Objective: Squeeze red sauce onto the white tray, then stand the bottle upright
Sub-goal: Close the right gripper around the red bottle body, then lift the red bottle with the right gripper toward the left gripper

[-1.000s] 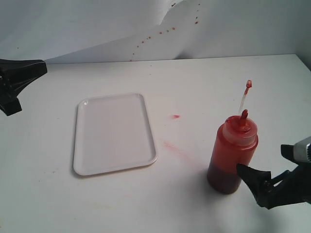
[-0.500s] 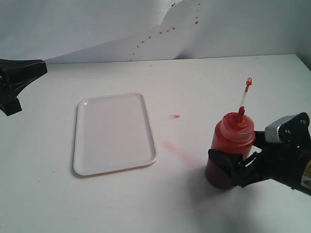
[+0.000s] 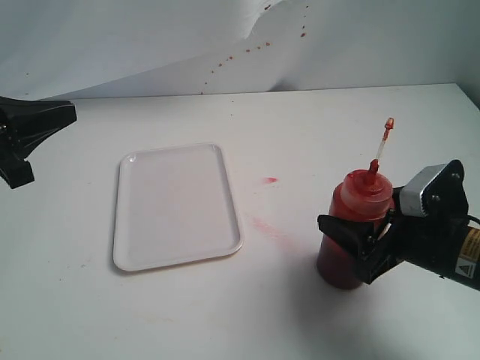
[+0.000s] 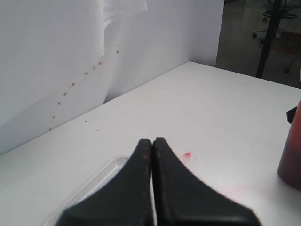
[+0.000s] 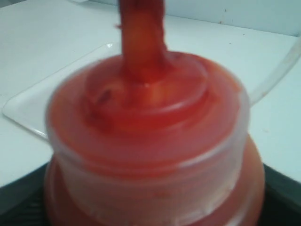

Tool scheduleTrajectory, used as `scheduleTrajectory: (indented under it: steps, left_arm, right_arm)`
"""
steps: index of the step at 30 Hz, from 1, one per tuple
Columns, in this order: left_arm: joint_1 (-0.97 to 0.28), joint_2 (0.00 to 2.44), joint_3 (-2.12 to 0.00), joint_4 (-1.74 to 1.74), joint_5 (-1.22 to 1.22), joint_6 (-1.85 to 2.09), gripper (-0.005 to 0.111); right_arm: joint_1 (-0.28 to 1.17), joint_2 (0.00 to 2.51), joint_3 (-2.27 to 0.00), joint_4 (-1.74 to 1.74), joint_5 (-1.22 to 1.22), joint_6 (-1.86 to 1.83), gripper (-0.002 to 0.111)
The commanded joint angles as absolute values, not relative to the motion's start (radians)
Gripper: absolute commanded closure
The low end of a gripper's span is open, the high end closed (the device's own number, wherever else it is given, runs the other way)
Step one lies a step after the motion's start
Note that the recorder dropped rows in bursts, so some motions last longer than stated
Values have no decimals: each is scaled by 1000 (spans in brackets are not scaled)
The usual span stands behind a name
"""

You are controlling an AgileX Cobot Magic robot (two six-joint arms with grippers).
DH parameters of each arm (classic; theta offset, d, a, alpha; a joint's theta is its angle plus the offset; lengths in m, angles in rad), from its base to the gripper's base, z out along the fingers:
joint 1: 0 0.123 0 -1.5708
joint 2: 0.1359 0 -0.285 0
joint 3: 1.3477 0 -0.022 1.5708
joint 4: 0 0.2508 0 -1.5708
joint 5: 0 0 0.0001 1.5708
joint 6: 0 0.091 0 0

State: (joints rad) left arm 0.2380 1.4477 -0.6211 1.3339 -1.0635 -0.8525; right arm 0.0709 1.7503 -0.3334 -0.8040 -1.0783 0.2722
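Note:
The bottle (image 3: 361,201) stands upright on the table at the right, dark red sauce in its lower part, its tethered tip cap (image 3: 388,123) sticking up. My right gripper (image 3: 352,225) is around its body. One black finger (image 3: 339,231) crosses the front and the other is hidden behind; I cannot tell whether they press. The right wrist view is filled by the red-stained cap and nozzle (image 5: 141,42), with dark fingers (image 5: 19,209) at the sides. The white tray (image 3: 176,202) lies flat left of centre, with no drops on it. My left gripper (image 3: 69,110) is shut at the far left edge.
A small red spot (image 3: 271,180) and a faint pink smear (image 3: 262,223) mark the white table between tray and bottle. Red splatters dot the white backdrop (image 3: 247,49). The left wrist view shows the tray's corner (image 4: 109,169) and the bottle's side (image 4: 291,150).
My right gripper has come in from the lower right and is now around the bottle. The bottle's cap and tip shifted slightly. The left gripper hardly moved.

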Motion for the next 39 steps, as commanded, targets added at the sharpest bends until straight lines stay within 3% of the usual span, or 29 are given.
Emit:
scheduleTrajectory:
  steps: [1,7,14,21,24,26,27,29,31,33,39]
  left_arm:
    - [240,1444,-617,1360,-1069,-854,107]
    - [240,1455,-617,1420,-1194,-854,107]
    - [240,1541,-617,1425,-1221,-854,107]
    - [240,1631,-617,1418,-1221,-851,101]
    - [240,1653,-617,1418,-1221,-851,90]
    - [240,1666,-617,1425,-1221,-851,71]
    - [240,1666,-617,1433,-1221,-853,51]
    - [240,1666,-617,1433,-1221,-853,27]
    - [240,1666,-617,1431,-1221,-853,10]
    - [240,1666,-617,1420,-1221,-853,4]
    - [240,1666,-617,1416,-1221,-855,5]
  right_arm:
    - [71,1753,-336,-835,-1092,265,108]
    - [71,1742,-352,-883,-1221,278,108]
    - [90,1681,-510,-960,-1221,629,108]
    - [229,1664,-715,-960,-1221,686,108]
    - [279,1664,-802,-958,-1221,727,108]
    - [317,1664,-873,-957,-1206,777,108]
    - [339,1664,-906,-957,-1166,787,108]
    - [363,1664,-945,-950,-1100,787,108]
    - [381,1664,-971,-944,-1008,787,108]
    - [402,1664,-980,-917,-928,787,108]
    - [420,1703,-980,-843,-917,787,108]
